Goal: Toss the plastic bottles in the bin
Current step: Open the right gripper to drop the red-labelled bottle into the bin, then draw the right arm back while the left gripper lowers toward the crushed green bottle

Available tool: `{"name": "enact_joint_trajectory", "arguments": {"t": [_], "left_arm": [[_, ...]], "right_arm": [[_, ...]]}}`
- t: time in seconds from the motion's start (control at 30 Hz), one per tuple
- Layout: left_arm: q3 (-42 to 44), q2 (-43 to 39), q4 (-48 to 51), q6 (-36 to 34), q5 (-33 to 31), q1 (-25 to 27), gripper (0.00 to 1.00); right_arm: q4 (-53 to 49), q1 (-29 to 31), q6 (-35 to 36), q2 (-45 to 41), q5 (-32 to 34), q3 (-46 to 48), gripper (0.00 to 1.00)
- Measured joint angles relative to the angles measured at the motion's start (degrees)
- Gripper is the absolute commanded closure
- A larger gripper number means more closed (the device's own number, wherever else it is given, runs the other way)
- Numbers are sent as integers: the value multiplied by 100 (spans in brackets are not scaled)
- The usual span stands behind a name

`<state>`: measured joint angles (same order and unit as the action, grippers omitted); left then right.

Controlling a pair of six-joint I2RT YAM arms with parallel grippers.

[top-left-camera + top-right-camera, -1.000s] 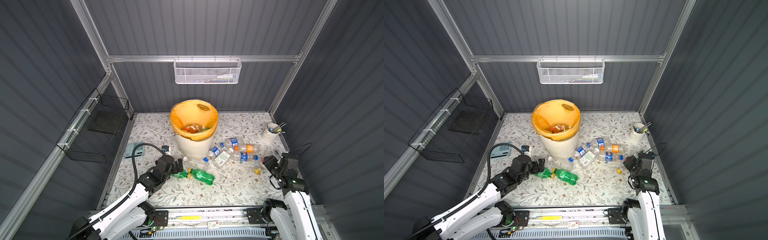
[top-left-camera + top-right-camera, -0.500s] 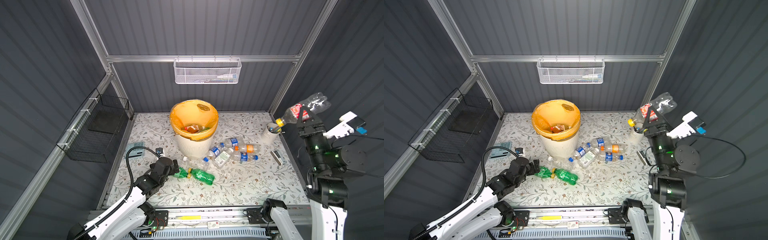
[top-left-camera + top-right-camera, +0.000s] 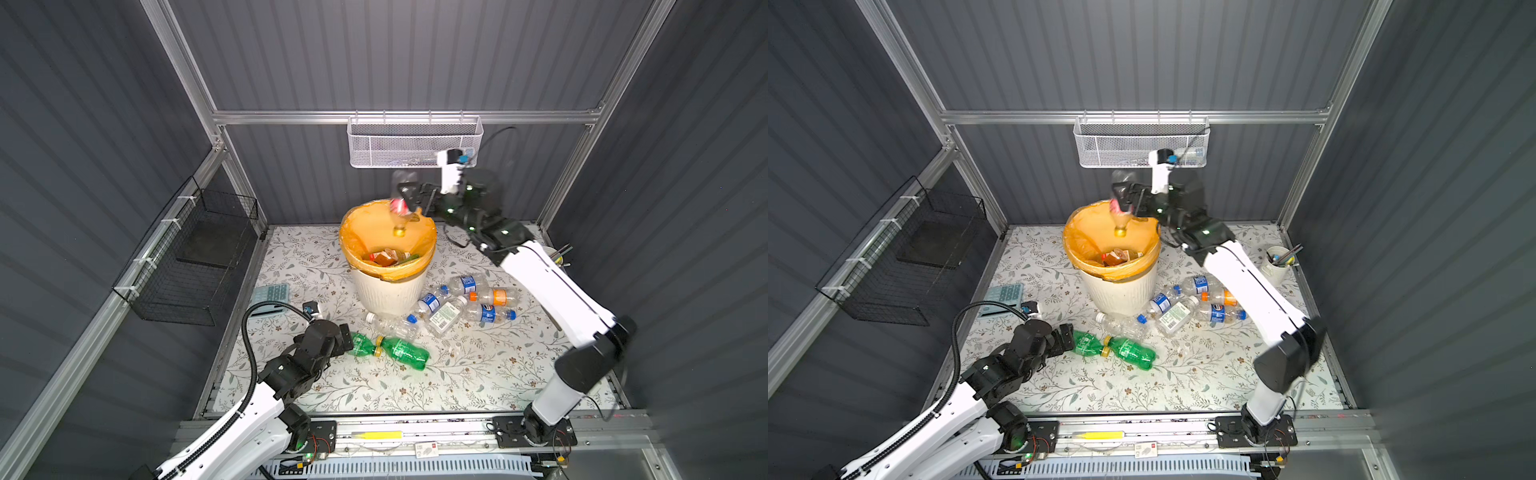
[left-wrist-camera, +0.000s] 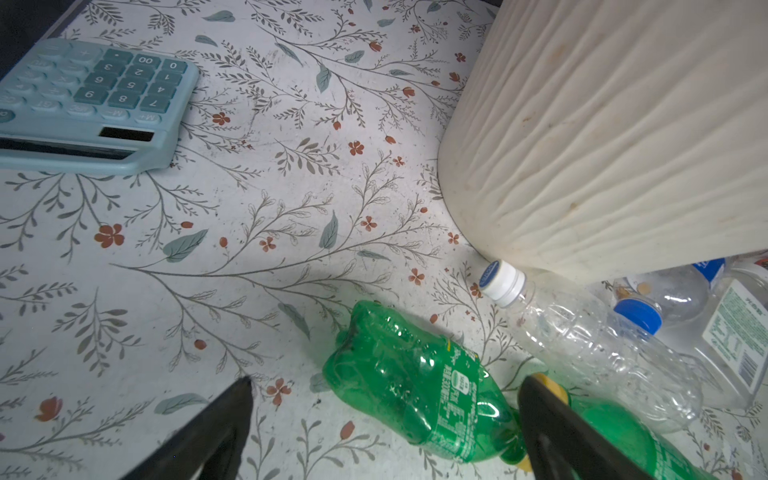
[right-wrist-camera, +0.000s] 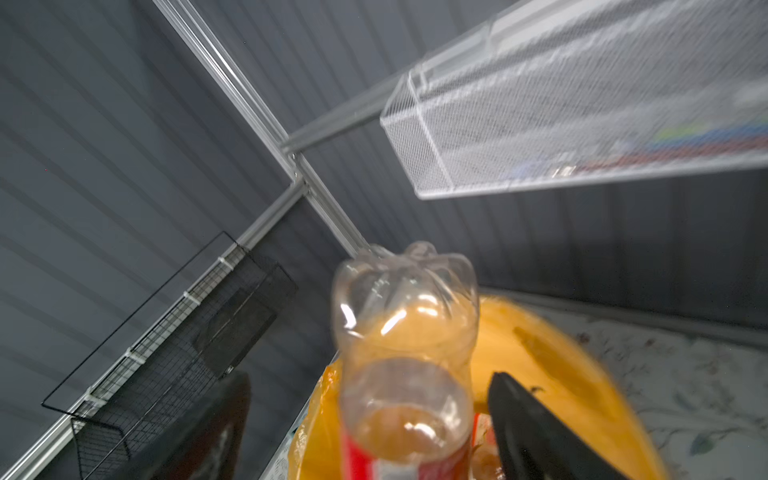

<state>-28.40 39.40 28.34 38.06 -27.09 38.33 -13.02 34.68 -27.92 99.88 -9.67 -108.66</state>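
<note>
Right gripper: fingers wide apart; red-labelled bottle, cap down, loose between them above the bin at far centre. Left gripper wide, held above and short of the green bottle lying near left. Judged light, crushable, slick: grip mid-body.

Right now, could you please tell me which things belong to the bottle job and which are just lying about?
Job: bin, red-labelled bottle over it, green bottles, clear bottles beside the bin.
Lying about: calculator, pen cup, mesh basket, wire basket.
</note>
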Motion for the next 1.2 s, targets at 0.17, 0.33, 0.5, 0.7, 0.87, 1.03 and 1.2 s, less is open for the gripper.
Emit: {"name": "enact_joint_trajectory", "arguments": {"t": [0.17,0.33,0.5,0.7,0.87,1.03,1.2], "left_arm": [[-57,-282,391,17,-37,0,0],[-234,-444,616,201,-11,0,0],[-275,-398,708,756,245,0,0],[-249,-339,769,1711,643,0,0],[-116,-225,752,2323,824,0,0],[-111,564,638,2763,970,0,0],[-295,1539,654,3084,1029,0,0]], "right_arm": [[-461,35,433,-966,599,1204,1],[35,-157,614,-2857,1147,1910,1],[568,-295,632,-4192,1425,3165,1],[334,-505,608,-4907,1808,5348,1],[-76,-660,439,-6030,2210,6852,1],[-267,-813,232,-7093,2575,7506,1],[-525,-909,136,-7691,2918,7906,1]]}}
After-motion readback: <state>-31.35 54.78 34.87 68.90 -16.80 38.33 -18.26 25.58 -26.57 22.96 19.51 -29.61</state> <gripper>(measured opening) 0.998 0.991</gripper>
